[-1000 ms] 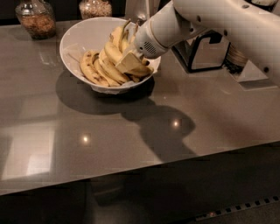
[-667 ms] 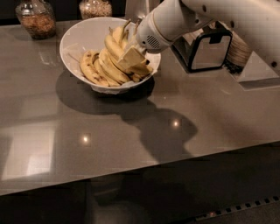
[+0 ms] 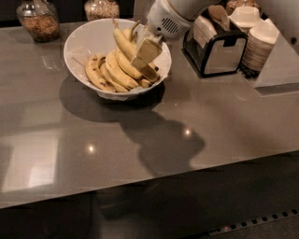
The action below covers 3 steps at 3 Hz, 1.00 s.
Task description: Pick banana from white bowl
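Observation:
The white bowl (image 3: pixel 77 39) stands at the back left of the grey table and holds several bananas. My gripper (image 3: pixel 145 52) is over the bowl's right half, shut on the banana (image 3: pixel 124 43), a long clean yellow one. The banana stands steeply, with one end up near the bowl's far rim and its dark end down by the right rim. It is raised above the shorter speckled bananas (image 3: pixel 100 72), which lie in the bowl's bottom. The white arm reaches in from the top right.
Two glass jars (image 3: pixel 38 21) (image 3: pixel 100 8) stand behind the bowl. A black napkin holder (image 3: pixel 216 46) and stacked white paper cups (image 3: pixel 261 44) stand to the right. The table's front edge (image 3: pixel 149 184) runs across the lower part of the view.
The gripper has risen and drawn back toward the top right with the banana in it. The banana now stands higher above the pile.

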Each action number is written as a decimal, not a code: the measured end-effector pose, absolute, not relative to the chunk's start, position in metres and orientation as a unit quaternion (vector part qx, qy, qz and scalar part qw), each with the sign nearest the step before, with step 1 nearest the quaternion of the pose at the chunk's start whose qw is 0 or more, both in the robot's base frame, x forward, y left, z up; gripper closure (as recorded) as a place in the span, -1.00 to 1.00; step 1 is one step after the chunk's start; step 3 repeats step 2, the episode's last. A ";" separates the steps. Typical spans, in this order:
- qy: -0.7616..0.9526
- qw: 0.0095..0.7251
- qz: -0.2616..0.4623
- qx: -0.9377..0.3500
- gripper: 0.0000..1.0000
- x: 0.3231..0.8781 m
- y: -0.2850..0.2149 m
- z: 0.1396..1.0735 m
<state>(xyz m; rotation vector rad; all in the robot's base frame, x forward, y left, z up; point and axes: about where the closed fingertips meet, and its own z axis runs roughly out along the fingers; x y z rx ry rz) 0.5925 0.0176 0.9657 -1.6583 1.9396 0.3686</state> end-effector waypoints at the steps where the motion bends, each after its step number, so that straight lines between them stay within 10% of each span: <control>1: 0.730 0.218 0.136 -0.633 1.00 0.570 0.005 0.971; 3: 0.742 0.177 0.133 -0.633 1.00 0.549 -0.011 0.979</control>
